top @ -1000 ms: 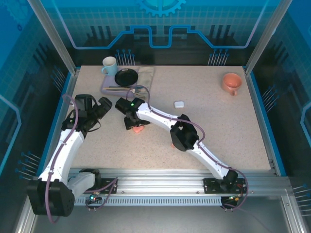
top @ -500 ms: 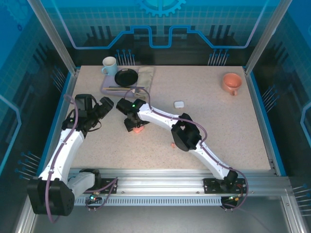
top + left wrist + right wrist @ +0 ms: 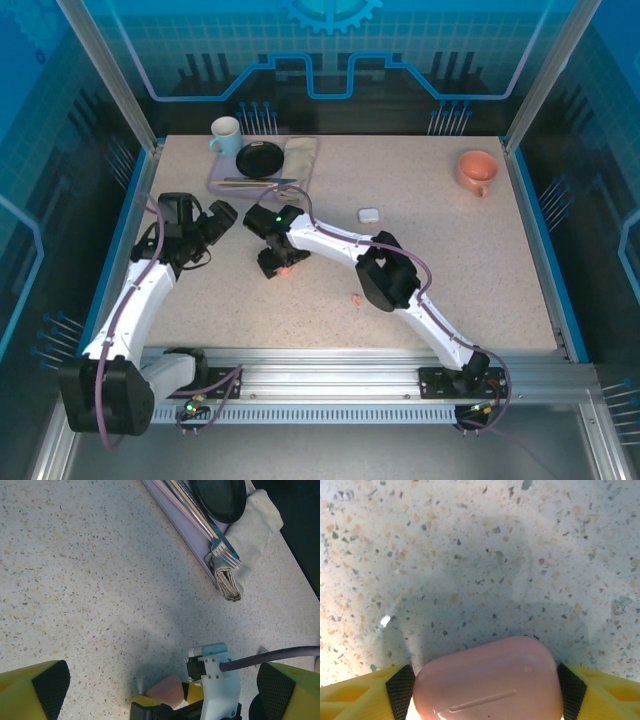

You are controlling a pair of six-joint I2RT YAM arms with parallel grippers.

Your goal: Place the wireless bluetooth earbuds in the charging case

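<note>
Presently two cases are showing. A closed pink charging case (image 3: 487, 680) is lying on the speckled table (image 3: 450, 270), its long axis running pad to pad across the right gripper (image 3: 283, 262), which is pinching it at both ends. A white charging case (image 3: 368, 214) is sitting well apart. One tiny pink speck (image 3: 357, 298), possibly an earbud, is lying apart from both. The left gripper (image 3: 222, 215) is gaping wide, holding nothing.

— How many cases are counted?
— Two: a pink case (image 3: 485, 680) held in the right claw (image 3: 283, 266), and a white case (image 3: 368, 214) to the claw's right.
— And cups?
— Two are seen beyond the claw: a mug (image 3: 225, 135) and an orange cup (image 3: 477, 170). One plate (image 3: 260, 158), one napkin (image 3: 302, 152), one fork (image 3: 225, 555) and one earbud (image 3: 357, 298) are counted.
</note>
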